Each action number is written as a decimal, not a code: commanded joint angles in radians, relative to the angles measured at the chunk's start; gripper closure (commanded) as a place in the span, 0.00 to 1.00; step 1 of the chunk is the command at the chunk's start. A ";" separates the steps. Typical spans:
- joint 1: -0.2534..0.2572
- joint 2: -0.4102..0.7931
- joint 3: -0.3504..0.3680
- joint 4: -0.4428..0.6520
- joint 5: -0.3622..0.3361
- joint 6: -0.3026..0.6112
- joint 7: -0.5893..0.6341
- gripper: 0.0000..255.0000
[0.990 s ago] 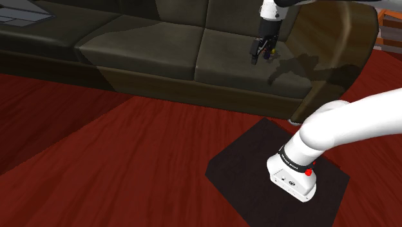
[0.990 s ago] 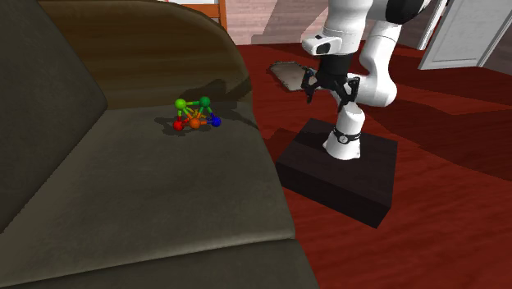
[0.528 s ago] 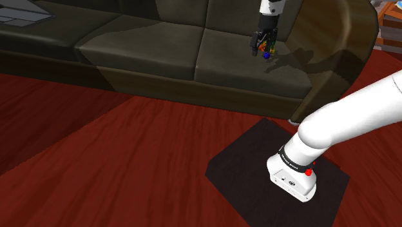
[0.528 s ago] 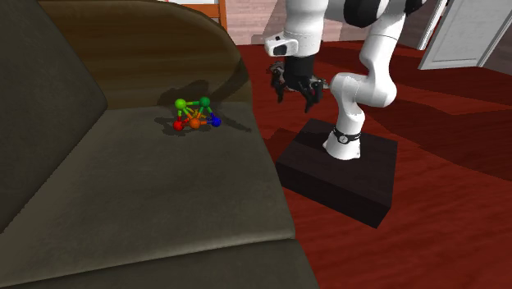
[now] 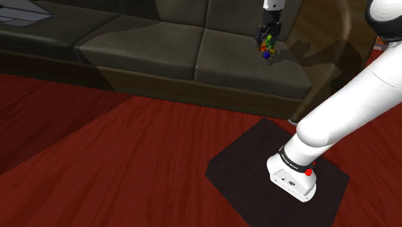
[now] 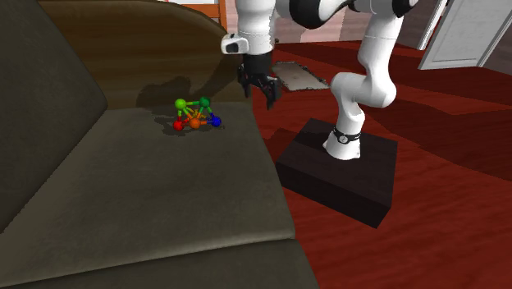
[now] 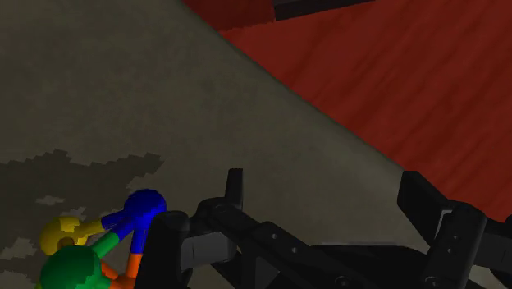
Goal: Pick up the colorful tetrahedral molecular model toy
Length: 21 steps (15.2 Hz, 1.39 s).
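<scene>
The molecular model toy (image 6: 195, 115) lies on the dark olive sofa seat (image 6: 156, 189) near the armrest; it has green, red, orange, blue and yellow balls joined by sticks. My black gripper (image 6: 259, 94) hangs open above the seat's front edge, a little to the second exterior view's right of the toy and not touching it. In the shoulder view the gripper (image 5: 268, 39) overlaps the toy (image 5: 267, 49) on the right-hand cushion. In the wrist view the toy (image 7: 107, 242) sits beside the left finger (image 7: 235, 187), outside the gap; the gripper (image 7: 324, 187) has nothing between its fingers.
The sofa's curved armrest (image 6: 164, 57) rises behind the toy, and its backrest (image 5: 245, 16) stands behind the gripper. My black stand (image 6: 345, 176) sits on the red wooden floor (image 5: 129, 161). A grey mat (image 6: 297, 75) lies on the floor beyond. A flat grey object (image 5: 19, 13) rests on the far cushion.
The arm has swung from over the floor to the sofa. The open gripper now hangs above the seat's front edge beside the toy. The toy has not moved.
</scene>
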State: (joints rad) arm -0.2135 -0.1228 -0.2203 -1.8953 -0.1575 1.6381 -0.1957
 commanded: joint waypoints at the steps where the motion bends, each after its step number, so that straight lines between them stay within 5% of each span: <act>1: -0.017 0.068 -0.021 0.074 0.001 -0.010 -0.016 0.00; 14: -0.191 0.567 -0.127 0.726 0.083 -0.192 -0.134 0.00; 21: -0.181 0.545 -0.124 0.598 0.077 -0.088 -0.115 0.00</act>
State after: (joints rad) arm -0.3962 0.4292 -0.3440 -1.2733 -0.0786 1.5328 -0.3133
